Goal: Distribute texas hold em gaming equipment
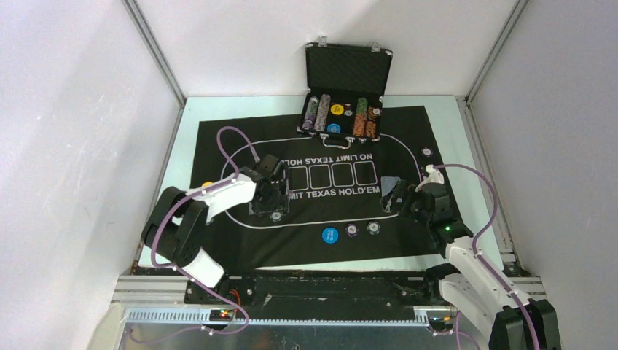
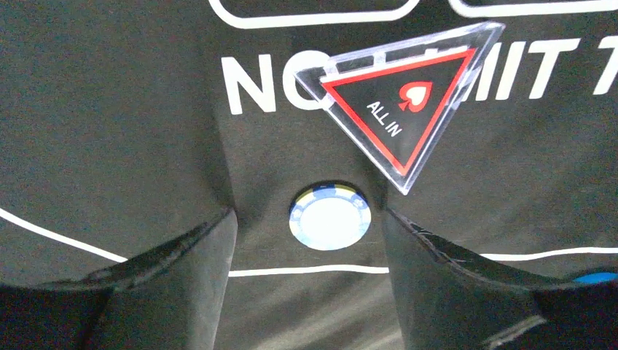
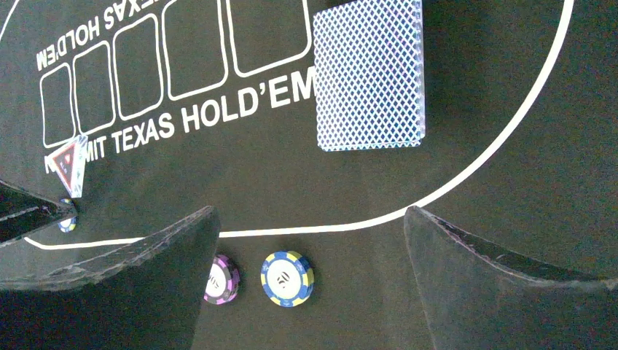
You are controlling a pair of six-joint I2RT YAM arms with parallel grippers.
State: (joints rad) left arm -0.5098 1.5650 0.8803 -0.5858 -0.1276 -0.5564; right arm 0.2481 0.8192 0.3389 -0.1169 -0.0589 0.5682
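Working the rig remotely, I have the left claw (image 2: 309, 219) hanging wide open astride a pale round chip with a blue-and-yellow rim (image 2: 329, 217). The chip lies flat on the black felt mat (image 1: 218, 240), just inside its white oval line and touching neither finger. A clear triangular "ALL IN" marker with red edging (image 2: 408, 102) sits just beyond it. I read this as the chip-laying step at one seat (whether the chip is being set down or picked up, I cannot tell). Any lift must go straight up to spare the marker. The right claw (image 3: 310, 219) is also spread wide and empty, near a blue-and-yellow chip (image 3: 288, 278) and a purple-edged chip (image 3: 221, 278). The blue-backed stack of playing cards (image 3: 369, 73) lies squared ahead of it. Dealing will call for a careful pinch at the stack's edge.
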